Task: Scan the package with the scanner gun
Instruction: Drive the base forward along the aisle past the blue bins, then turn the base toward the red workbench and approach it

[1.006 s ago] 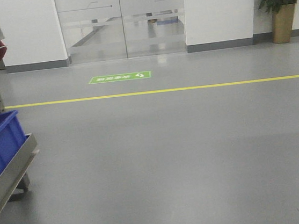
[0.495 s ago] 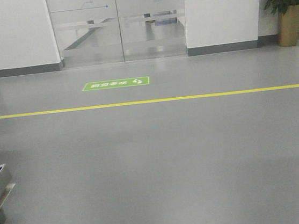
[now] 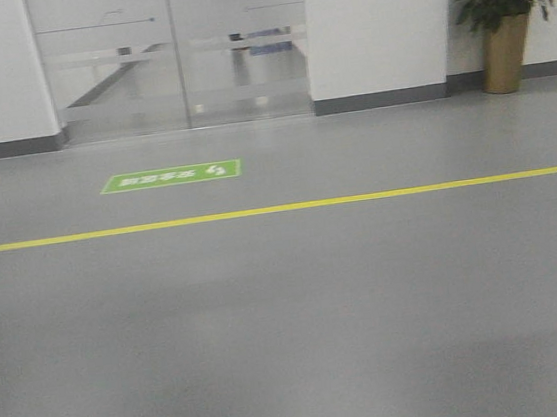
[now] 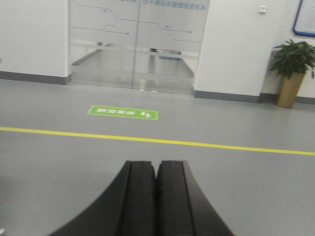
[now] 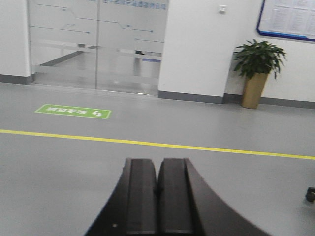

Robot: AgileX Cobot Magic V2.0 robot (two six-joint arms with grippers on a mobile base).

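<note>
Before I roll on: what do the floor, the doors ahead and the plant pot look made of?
The floor: smooth grey, seamless, softly reflective; likely vinyl or epoxy. The doors: glass, see-through with frosted bands, corridor visible behind. The pot: tall, tapered, tan-gold with slight sheen; metal or glazed ceramic, cannot tell.

You get a smeared front view: the green floor sign has lettering you can't read there, and it's no sharper from either wrist. Your left claw and right claw both run off the bottom edge, bases unseen. The notice board is cropped top and right, its sheets too small to read. A dark thing sits at the right edge, cut off, can't tell what.
</note>
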